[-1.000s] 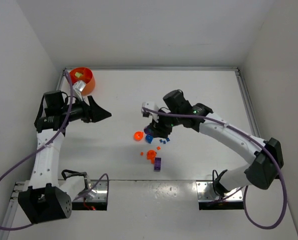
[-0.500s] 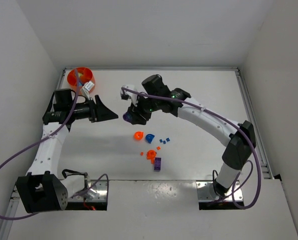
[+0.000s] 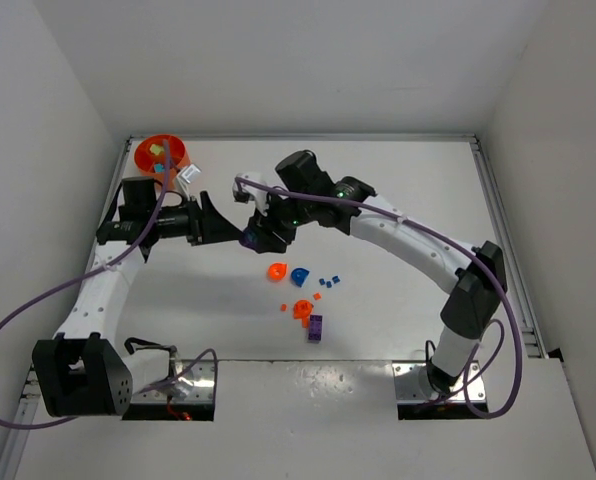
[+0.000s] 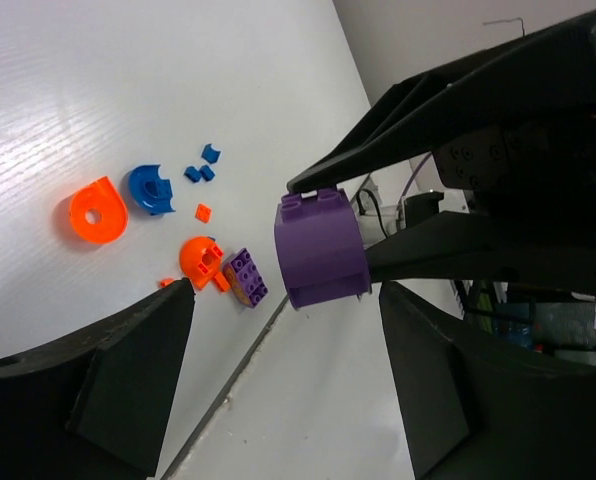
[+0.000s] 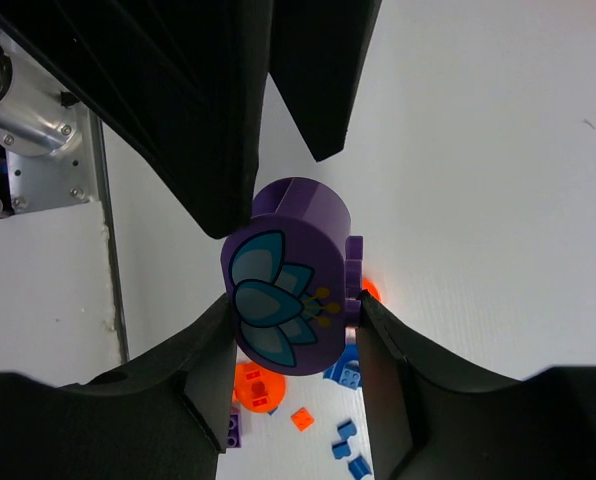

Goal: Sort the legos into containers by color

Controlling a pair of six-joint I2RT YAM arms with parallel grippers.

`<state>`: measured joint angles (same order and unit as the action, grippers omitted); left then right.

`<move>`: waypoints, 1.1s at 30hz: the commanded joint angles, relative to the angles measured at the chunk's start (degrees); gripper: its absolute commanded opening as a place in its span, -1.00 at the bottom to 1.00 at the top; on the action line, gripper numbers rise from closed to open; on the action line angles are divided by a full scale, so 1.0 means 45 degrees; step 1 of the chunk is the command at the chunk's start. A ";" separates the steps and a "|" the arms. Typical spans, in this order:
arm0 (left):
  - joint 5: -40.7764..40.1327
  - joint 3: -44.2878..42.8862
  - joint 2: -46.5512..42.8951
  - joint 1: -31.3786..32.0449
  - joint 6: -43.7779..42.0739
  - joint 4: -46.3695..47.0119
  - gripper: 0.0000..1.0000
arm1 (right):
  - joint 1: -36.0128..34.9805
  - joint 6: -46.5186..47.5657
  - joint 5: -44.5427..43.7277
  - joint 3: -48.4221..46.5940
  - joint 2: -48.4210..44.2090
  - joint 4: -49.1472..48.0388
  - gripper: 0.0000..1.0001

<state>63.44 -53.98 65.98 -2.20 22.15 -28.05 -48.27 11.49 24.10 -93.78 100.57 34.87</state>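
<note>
My right hand (image 5: pixel 296 330) is clamped on a purple rounded piece (image 4: pixel 321 250), up off the tabletop (image 3: pixel 398 180), just before my left hand (image 4: pixel 283 370), fingers apart. Other pieces (image 3: pixel 276 270) lie below; orange bowl (image 3: pixel 140 158) far left.

Left arm (image 3: pixel 96 290) and right arm (image 3: pixel 423 250) have white links, black joints, purple cables (image 3: pixel 522 375), black wedge-shaped pincer fingers (image 4: pixel 128 390), silver base plates (image 3: pixel 423 385).

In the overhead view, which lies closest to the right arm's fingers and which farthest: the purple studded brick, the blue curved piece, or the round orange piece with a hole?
1. Round orange piece: at the loose pile's left end.
2. Blue curved piece: just right of the orange one.
3. Purple studded brick: at the pile's near end.
</note>
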 commanded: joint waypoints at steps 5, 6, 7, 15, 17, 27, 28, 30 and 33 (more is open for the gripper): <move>0.0414 0.0139 -0.0032 0.0117 0.0351 0.0783 0.61 | -0.0269 -0.0189 0.0114 -0.0800 0.0247 -0.0132 -0.87; 0.0549 0.0255 -0.0032 0.0117 0.0486 0.0785 0.61 | -0.0269 -0.0189 0.0114 -0.0801 0.0248 -0.0132 -0.87; 0.0551 0.0256 -0.0032 0.0117 0.0487 0.0920 0.61 | -0.0405 -0.0189 0.0114 -0.0937 0.0248 -0.0016 -0.87; 0.1156 0.0647 -0.0032 0.0234 0.0859 0.1525 0.36 | -0.0639 -0.0072 -0.0256 -0.1484 0.0638 0.0218 -0.87; 0.1272 0.0647 -0.0149 0.0234 0.0975 0.1527 0.20 | -0.0640 -0.0072 -0.0257 -0.1485 0.0756 0.0219 -0.87; 0.0962 0.0647 -0.0773 0.0099 0.0860 0.1996 -0.77 | -0.0757 0.0045 -0.1115 -0.1137 0.0483 0.0219 0.56; 0.0787 0.0280 -0.0774 0.0098 0.0549 0.1667 -0.80 | -0.0622 0.0045 -0.0923 -0.0959 0.0076 0.0219 0.75; -0.0051 -0.0326 -0.0774 -0.0098 -0.0250 0.0848 -0.84 | -0.0388 0.0045 -0.0591 -0.0337 -0.0433 0.0219 0.91; -0.2411 -0.2278 -0.0268 -0.0235 -0.2263 -0.1126 -0.86 | -0.0270 0.0493 -0.0589 0.1047 -0.1738 0.0219 0.98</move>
<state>60.95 -55.99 64.84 -2.39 20.43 -28.42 -50.37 12.23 20.32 -93.43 100.38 36.40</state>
